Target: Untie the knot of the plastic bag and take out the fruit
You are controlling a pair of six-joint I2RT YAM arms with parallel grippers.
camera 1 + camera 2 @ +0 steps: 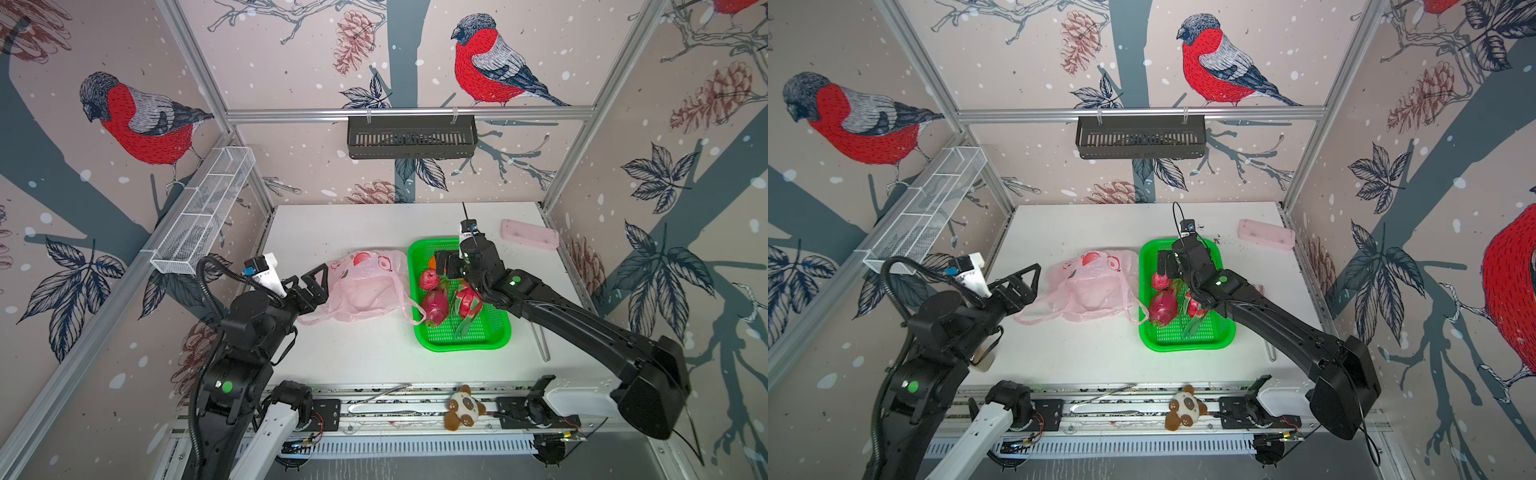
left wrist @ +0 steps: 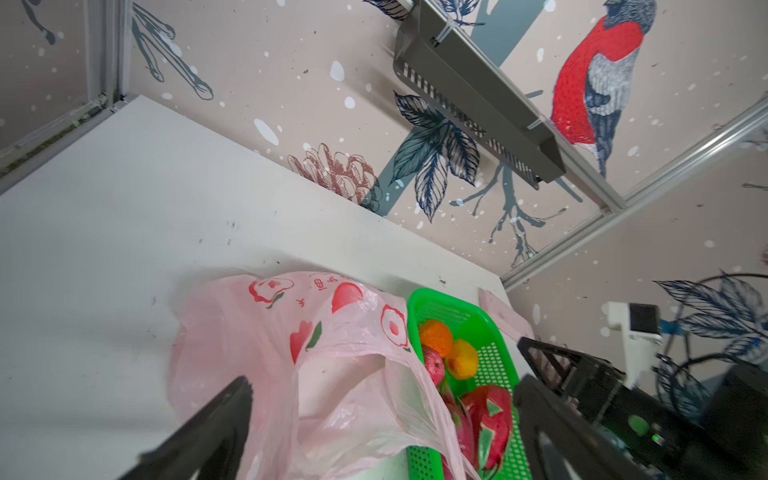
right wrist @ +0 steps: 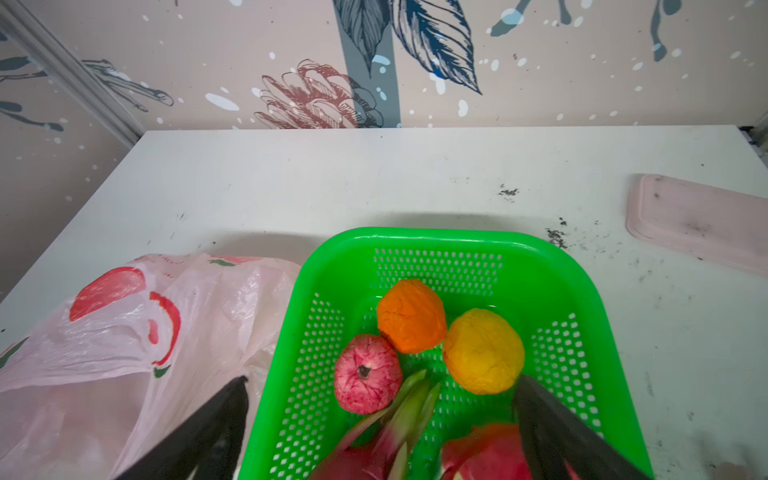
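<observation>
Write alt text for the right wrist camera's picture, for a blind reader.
A green basket on a white table holds two orange citrus, a bumpy pink-red fruit and dragon fruits. A crumpled pink plastic bag lies beside it, and the right claw hangs open above the fruit.

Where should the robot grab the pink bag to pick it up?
Probably the loop handle of the plastic bag that lies over the rim of the green basket. It is a thin strip sticking out from the crumpled body, so jaws coming straight down from above could close across it. The rest sits puffed up and crinkly on the table, harder to pinch.
</observation>
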